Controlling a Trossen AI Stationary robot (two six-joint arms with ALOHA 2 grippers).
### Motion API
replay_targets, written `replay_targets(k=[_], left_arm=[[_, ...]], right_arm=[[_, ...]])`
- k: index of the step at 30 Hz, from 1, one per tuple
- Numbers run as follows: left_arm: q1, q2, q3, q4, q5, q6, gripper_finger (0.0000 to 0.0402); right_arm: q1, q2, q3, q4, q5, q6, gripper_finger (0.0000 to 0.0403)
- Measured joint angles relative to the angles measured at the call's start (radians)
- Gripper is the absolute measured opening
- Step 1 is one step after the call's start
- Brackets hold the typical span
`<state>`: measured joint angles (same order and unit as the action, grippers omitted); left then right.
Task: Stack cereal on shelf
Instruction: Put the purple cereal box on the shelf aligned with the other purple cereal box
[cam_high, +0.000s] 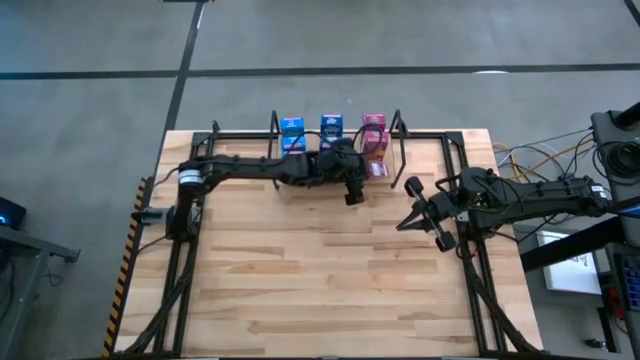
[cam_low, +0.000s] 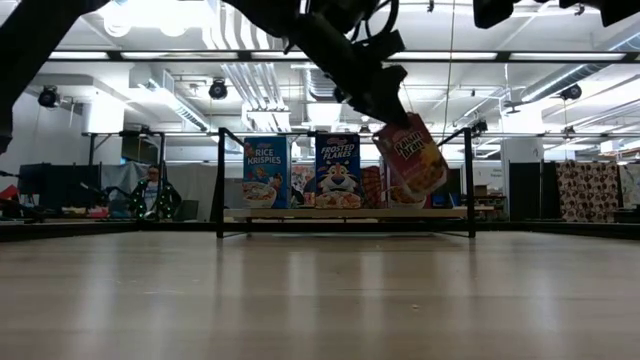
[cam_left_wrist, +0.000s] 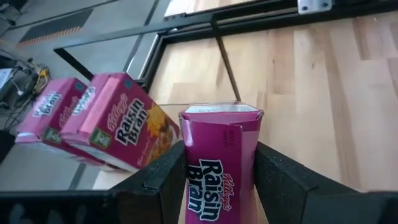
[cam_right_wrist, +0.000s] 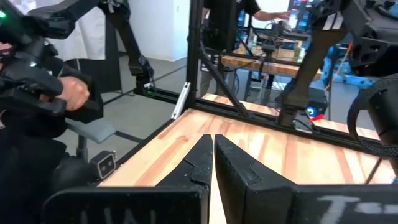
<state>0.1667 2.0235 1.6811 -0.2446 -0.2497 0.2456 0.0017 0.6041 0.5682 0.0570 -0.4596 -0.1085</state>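
The shelf (cam_low: 345, 212), a low rack of thin black posts with a pale tier, stands at the far edge of the wooden table (cam_high: 330, 290). On it stand a blue Rice Krispies box (cam_low: 265, 171) at the left, a blue Frosted Flakes box (cam_low: 338, 171) in the middle, and pink boxes towards the right end, which in the left wrist view are two Raisin Bran boxes (cam_left_wrist: 118, 121) side by side. How many boxes stand behind these cannot be told.

The left gripper (cam_high: 355, 192) hangs just in front of the shelf's right part, its fingers clamped on the flat sides of a magenta Raisin Bran box (cam_left_wrist: 221, 158). That box is held tilted in the air above the tier, top end leaning left in the low view, near the pink boxes already on the shelf.

The right gripper (cam_right_wrist: 213, 163) waits over the right side of the table, well apart from the shelf, its dark wedge-shaped fingers pressed together and holding nothing.

The boxes are glossy printed card; the table is pale planked wood with a black tube frame (cam_high: 470, 270) round it.
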Motion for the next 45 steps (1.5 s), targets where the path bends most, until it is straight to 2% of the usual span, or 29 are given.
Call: replay_targets(k=[6,17,27,33,37,42,45], left_arm=[[0.018,0.02,0.021,-0.009,-0.001,0.007,0.0161],[0.052,0.02,0.013,0.024,0.039,0.003,0.0202],[0.052,0.011,0.011,0.015,0.043,0.003,0.0206],[0.009,-0.056,0.011,-0.069,0.038,-0.023,0.0206],[-0.046,-0.11,-0.004,-0.1,-0.007,-0.033,0.0195],[-0.133,-0.179,-0.052,-0.123,-0.053,-0.046,0.016],[-0.177,-0.229,-0.122,-0.114,-0.056,-0.07,0.0145]], right_arm=[[0.0,0.0,0.0,0.0,0.018,0.0,0.0009],[0.0,0.0,0.0,0.0,0.018,0.001,0.0009],[0.0,0.0,0.0,0.005,0.025,-0.005,0.0009],[0.0,0.002,0.0,-0.008,0.194,0.045,0.0009],[0.0,0.002,0.0,-0.018,0.3,0.07,0.0009],[-0.011,0.002,0.0,-0.018,0.343,0.096,0.0009],[-0.012,0.002,0.0,-0.019,0.358,0.109,0.0009]])
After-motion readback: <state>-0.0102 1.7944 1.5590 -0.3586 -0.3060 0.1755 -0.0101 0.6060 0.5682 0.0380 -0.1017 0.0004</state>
